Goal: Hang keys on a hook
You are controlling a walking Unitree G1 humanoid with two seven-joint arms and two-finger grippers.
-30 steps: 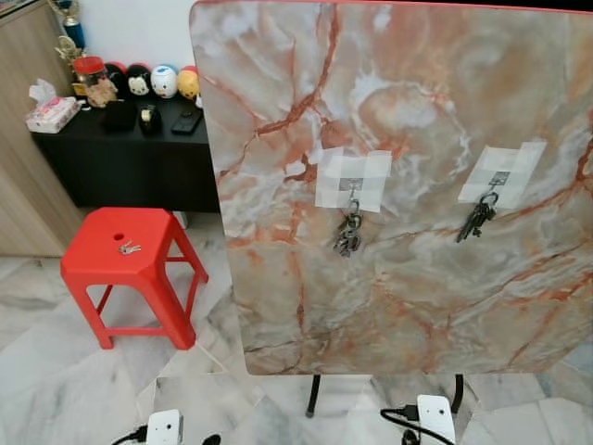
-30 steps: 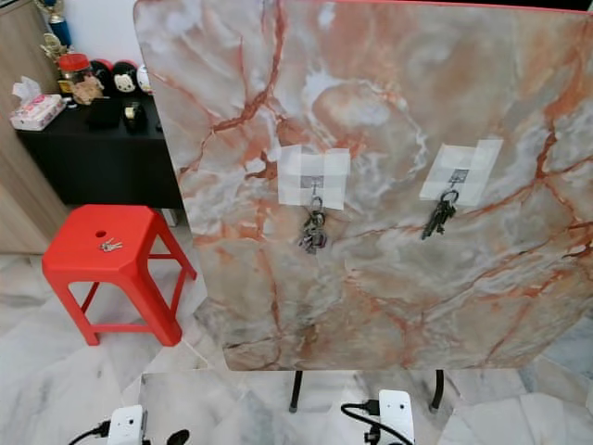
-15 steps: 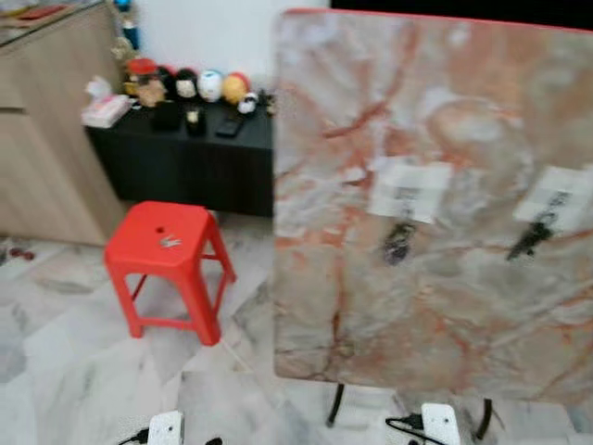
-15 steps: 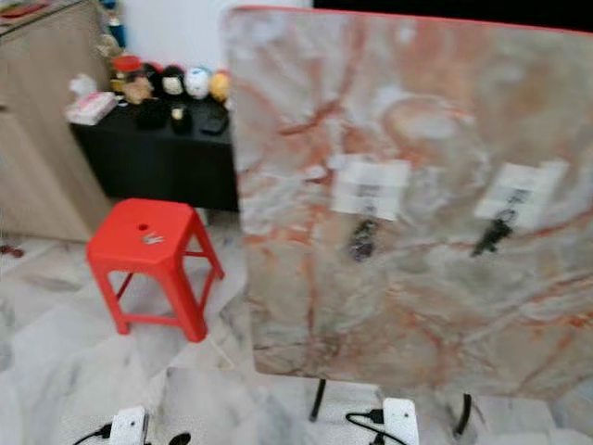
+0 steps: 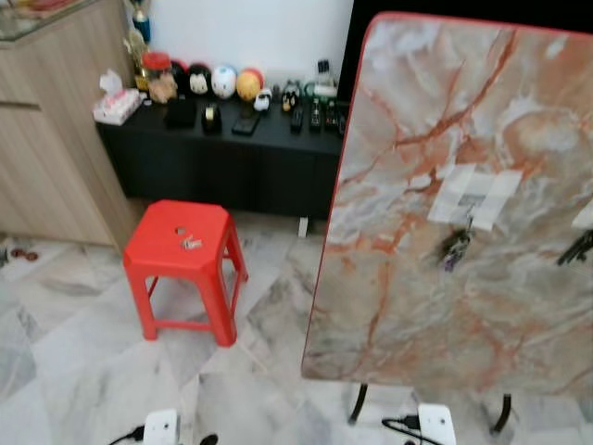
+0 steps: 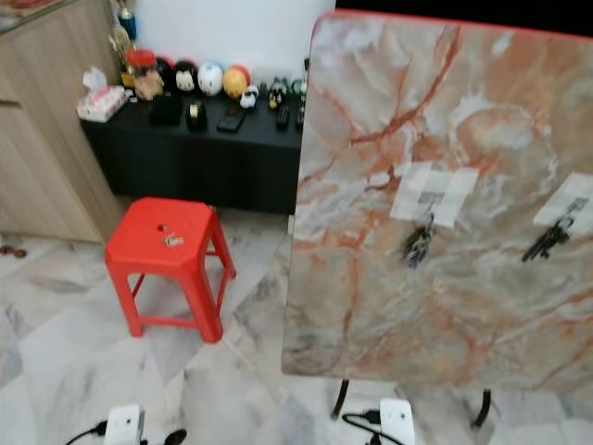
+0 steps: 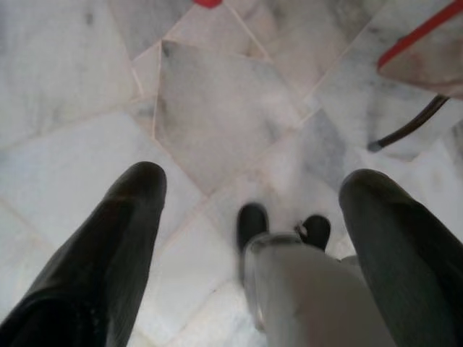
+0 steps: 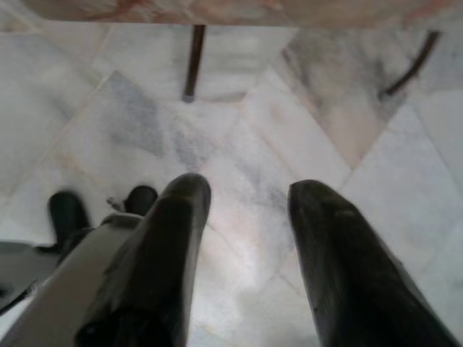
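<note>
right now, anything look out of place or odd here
Yes: a loose set of keys lies on the red stool rather than on a hook, while two key bunches already hang on the marble-patterned tabletop, which is tipped up on edge.

Ahead and left of your hanging grippers, the stool carries loose keys. Behind it stands the cabinet. The upright board, ahead right, holds two key bunches on hooks.

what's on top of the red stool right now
A small set of keys lies on the red stool's seat, beside its centre hole. Too small to count the keys.
</note>
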